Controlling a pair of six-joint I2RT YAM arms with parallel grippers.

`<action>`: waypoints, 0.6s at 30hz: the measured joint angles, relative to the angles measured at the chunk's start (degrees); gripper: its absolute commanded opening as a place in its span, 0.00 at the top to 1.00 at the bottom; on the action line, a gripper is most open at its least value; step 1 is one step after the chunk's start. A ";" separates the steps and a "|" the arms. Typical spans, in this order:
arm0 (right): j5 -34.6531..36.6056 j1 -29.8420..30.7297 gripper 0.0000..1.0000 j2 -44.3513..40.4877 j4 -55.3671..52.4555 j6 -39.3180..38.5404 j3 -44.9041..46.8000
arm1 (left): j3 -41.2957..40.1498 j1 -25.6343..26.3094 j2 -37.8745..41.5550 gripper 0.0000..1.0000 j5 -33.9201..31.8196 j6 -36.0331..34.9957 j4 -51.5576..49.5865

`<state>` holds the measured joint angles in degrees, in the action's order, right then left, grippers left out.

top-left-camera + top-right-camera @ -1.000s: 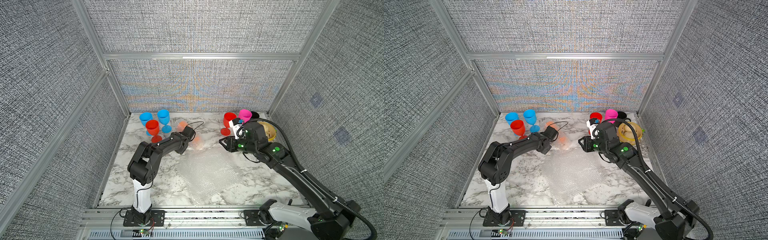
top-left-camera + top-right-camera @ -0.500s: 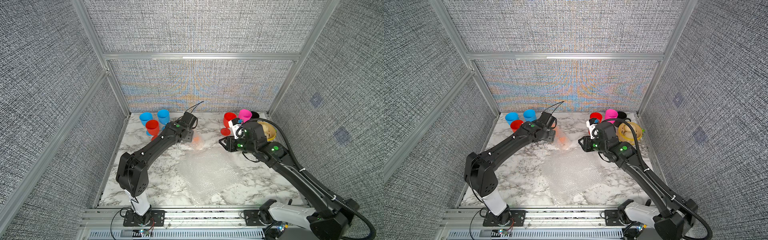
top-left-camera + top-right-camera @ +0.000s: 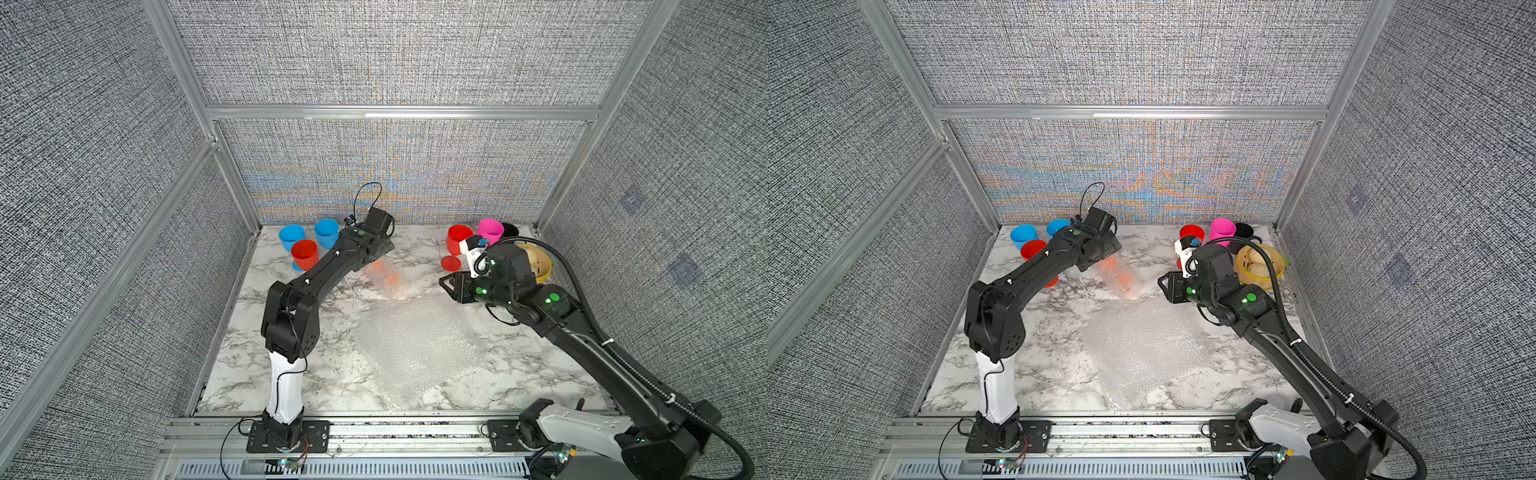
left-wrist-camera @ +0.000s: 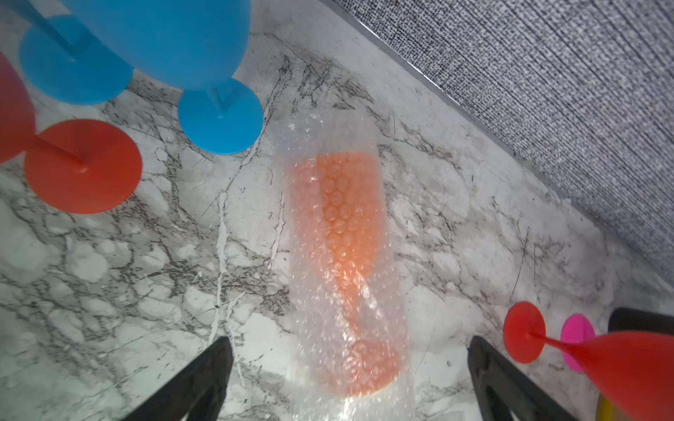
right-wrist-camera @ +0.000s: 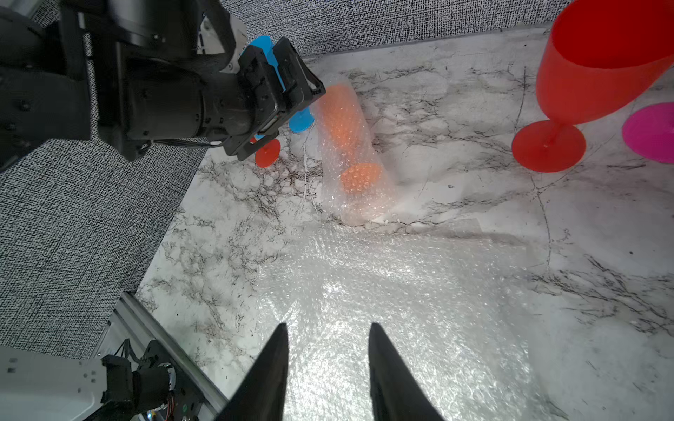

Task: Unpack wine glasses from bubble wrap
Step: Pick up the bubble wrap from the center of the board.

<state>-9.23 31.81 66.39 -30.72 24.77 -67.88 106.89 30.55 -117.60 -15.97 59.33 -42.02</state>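
The orange plastic stemmed goblet is seen lying on its side just below the middle of the frame in a top view. It is rolled in a clear, crinkly bubble-wrap sleeve on the white-grey marbled tabletop. The goblet is judged light, stiff and apt to roll. The sleeve is judged soft and slippery, so hold is best taken on the slack wrap beyond the round foot or the rim, not across the bowl.

The left gripper is spread wide, its jaws standing either side of the foot end, and nothing is held. The right gripper is partly parted and empty, above a loose flat bubble-wrap sheet.

No seam or tape on the sleeve can be made out. In both top views the left jaws are hidden under their own wrist. The black mug at the upper right is only partly seen.
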 measured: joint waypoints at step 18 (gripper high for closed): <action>1.75 -0.39 0.61 1.09 0.09 -0.90 0.48 | 14.34 -4.79 -16.55 0.00 4.20 6.45 -6.03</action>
<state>-7.49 31.42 67.48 -30.63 23.88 -67.40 121.23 25.76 -134.15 -11.77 65.78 -48.05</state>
